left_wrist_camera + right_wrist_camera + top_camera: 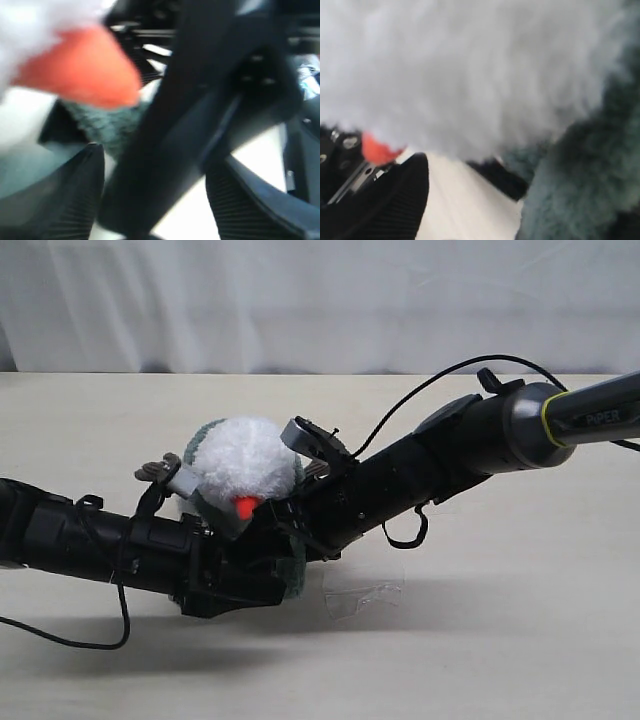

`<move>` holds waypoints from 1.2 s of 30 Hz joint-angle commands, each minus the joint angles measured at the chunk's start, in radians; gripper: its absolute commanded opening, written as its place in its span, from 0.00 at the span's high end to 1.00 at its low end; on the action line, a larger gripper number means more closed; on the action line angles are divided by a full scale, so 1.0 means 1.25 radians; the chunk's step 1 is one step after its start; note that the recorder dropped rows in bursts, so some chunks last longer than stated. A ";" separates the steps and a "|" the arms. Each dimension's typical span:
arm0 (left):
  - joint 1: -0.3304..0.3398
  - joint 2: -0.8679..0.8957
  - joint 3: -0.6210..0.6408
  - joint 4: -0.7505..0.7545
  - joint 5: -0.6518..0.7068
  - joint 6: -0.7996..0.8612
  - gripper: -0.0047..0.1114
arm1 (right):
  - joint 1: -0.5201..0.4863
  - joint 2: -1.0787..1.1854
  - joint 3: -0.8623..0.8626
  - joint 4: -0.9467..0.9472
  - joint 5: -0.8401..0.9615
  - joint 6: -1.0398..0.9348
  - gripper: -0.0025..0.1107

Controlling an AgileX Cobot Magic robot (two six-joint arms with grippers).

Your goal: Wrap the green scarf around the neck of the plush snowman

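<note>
Where the toy sits: fluffy white plush snowman [245, 462], just beside right claw [288, 512].
Scarf: grey-green fuzzy knit scarf [293, 575] under its nose, near left claw [155, 162].
Left claw: spread.
Right claw: part open.

I count 1 snowman [245, 460] w/ 1 orange nose [244, 506], 1 scarf [580, 190], 2 arms, i.e. L arm [90, 535] & R arm [450, 445], plus 1 clear plastic bit [362, 595] and 1 table [520, 640].
</note>
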 commanded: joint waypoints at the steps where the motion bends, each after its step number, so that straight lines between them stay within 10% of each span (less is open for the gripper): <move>1: -0.001 -0.002 -0.004 0.027 0.066 -0.022 0.47 | 0.000 -0.001 0.003 0.005 0.008 -0.012 0.41; 18: 0.000 -0.014 -0.004 0.154 -0.009 -0.214 0.48 | 0.000 -0.001 0.003 -0.016 -0.011 -0.012 0.59; 26: 0.000 -0.103 -0.004 0.211 -0.059 -0.251 0.48 | 0.000 -0.001 0.003 -0.102 -0.033 0.041 0.31; 36: 0.000 -0.170 -0.004 0.237 -0.150 -0.267 0.60 | -0.002 -0.004 -0.061 -0.278 -0.032 0.137 0.31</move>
